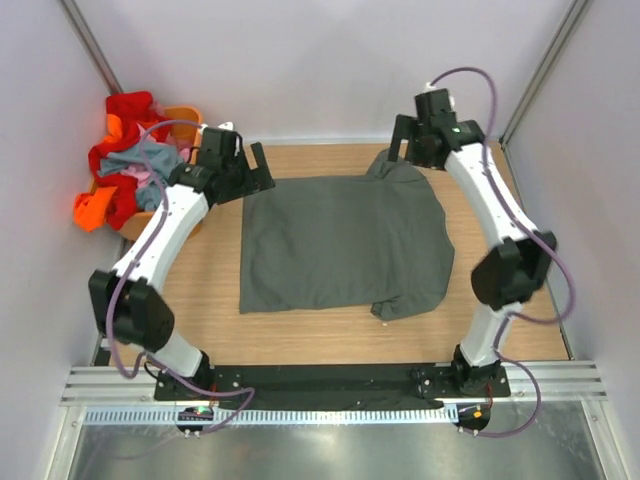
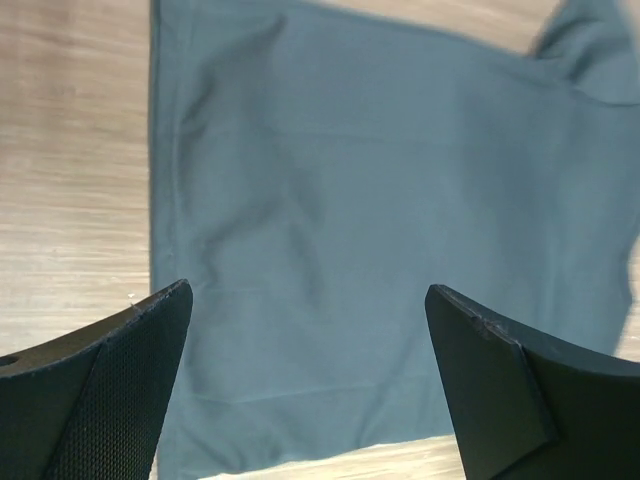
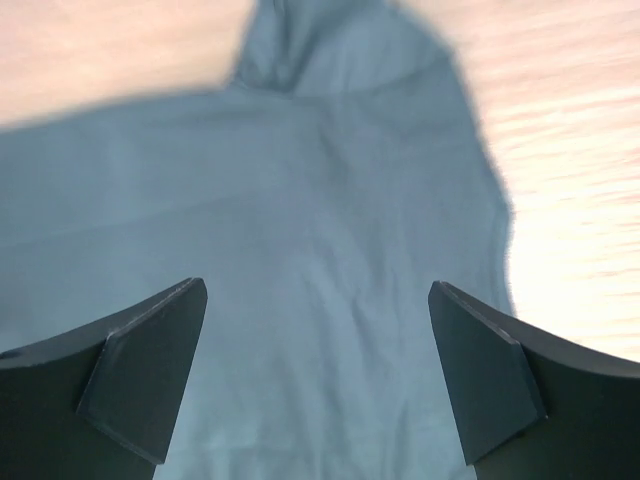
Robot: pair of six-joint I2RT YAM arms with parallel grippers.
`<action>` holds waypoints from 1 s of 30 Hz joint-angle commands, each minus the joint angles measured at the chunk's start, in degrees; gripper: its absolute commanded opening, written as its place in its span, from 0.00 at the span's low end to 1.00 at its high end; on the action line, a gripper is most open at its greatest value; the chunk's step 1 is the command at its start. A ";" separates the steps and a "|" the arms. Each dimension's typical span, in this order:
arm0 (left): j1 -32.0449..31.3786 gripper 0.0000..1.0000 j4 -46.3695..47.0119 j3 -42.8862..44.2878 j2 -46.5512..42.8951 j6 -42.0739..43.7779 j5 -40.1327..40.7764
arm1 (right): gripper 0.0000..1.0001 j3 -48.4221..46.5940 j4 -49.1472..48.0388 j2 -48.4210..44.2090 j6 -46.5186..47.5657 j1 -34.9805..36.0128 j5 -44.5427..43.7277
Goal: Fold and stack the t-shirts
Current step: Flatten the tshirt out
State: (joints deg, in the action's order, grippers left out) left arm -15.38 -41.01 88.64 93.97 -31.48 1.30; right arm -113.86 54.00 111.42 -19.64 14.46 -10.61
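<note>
A plain dark grey t-shirt (image 1: 345, 240) lies spread flat on the wooden table, one sleeve bunched at its far right corner and another at its near right edge. My left gripper (image 1: 248, 168) is open and empty, hovering over the shirt's far left corner. In the left wrist view (image 2: 308, 290) the shirt (image 2: 380, 200) fills the gap between the fingers. My right gripper (image 1: 400, 140) is open and empty above the shirt's far right sleeve. The right wrist view (image 3: 318, 285) shows the shirt (image 3: 320, 180) below. Red, orange, pink and blue-grey t-shirts (image 1: 125, 165) are heaped at the far left.
The heap sits in an orange plastic basket (image 1: 186, 114) at the table's far left corner. White walls close in the back and both sides. Bare wood (image 1: 200, 290) shows left of and in front of the grey shirt.
</note>
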 commanded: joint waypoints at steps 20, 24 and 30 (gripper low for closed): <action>-5.10 0.89 7.88 -44.16 -36.57 -9.47 -5.78 | 0.87 77.03 -11.90 -57.53 -35.10 17.59 3.59; -5.19 0.88 8.14 -46.98 -38.60 -10.44 -5.61 | 0.79 81.86 -10.49 -60.87 -38.98 18.59 0.42; -5.19 0.86 6.74 -48.21 -40.62 -10.53 -4.99 | 0.68 83.71 -10.58 -61.76 -39.51 13.87 -3.36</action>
State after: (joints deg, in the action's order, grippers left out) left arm -20.40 -35.42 40.25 55.22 -41.21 -3.44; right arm -30.11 44.27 50.61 -56.38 31.90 -9.61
